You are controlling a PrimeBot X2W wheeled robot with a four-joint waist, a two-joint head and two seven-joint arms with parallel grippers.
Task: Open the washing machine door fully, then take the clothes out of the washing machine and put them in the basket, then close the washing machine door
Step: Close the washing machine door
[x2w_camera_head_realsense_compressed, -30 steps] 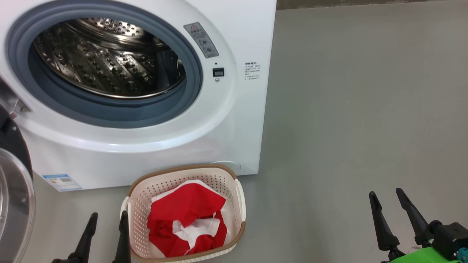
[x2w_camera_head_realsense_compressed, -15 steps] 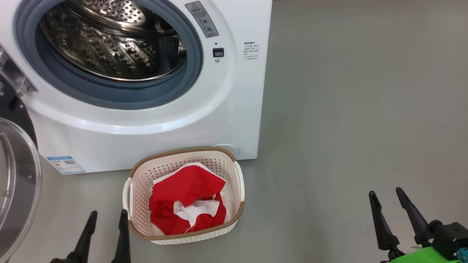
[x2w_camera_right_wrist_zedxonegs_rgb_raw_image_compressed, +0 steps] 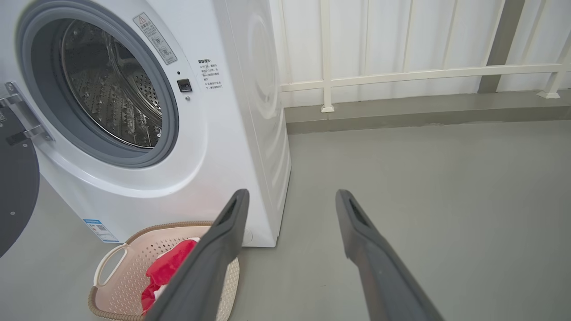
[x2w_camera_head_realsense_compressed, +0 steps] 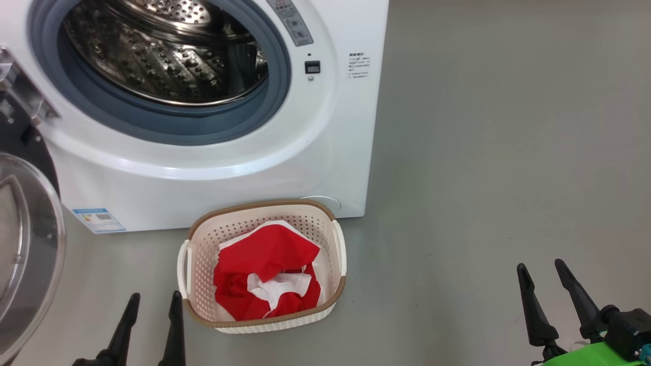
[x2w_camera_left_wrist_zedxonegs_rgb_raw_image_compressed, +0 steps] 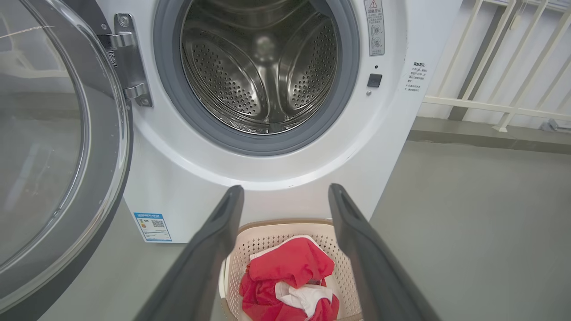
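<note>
Head view looks down on the washer (x2w_camera_head_realsense_compressed: 325, 152), whose door (x2w_camera_head_realsense_compressed: 25, 244) stands swung wide to the left, and on the basket (x2w_camera_head_realsense_compressed: 203, 229) set on the floor (x2w_camera_head_realsense_compressed: 483, 152) just before the machine. The red-and-white clothes (x2w_camera_head_realsense_compressed: 264, 254) lie heaped inside the basket. From the left wrist the drum (x2w_camera_left_wrist_zedxonegs_rgb_raw_image_compressed: 263, 67) looks bare, with no fabric seen on its steel wall, so I judge the unloading done and the closing of the door the one step left.

The left pincer (x2w_camera_head_realsense_compressed: 155, 295) hovers low beside the basket's left side, fingers spread and grasping nothing. The right pincer (x2w_camera_head_realsense_compressed: 539, 264) hangs well apart over bare floor, likewise released and holding nothing.

The door is hinged at the left of the opening, its hinge (x2w_camera_left_wrist_zedxonegs_rgb_raw_image_compressed: 129, 67) plain in the left wrist view. The left pincer is the nearer one. It would likely have to get behind the door's free edge and sweep it round towards the opening, then press until the latch catches. The basket sits close under the opening, so the arm should pass above it.

Against the earlier frames the whole picture has shifted: washer and basket sit higher and a little further right, which I take as the camera moving. The clothes lie as they did, and both pincers keep their places and their spread.
</note>
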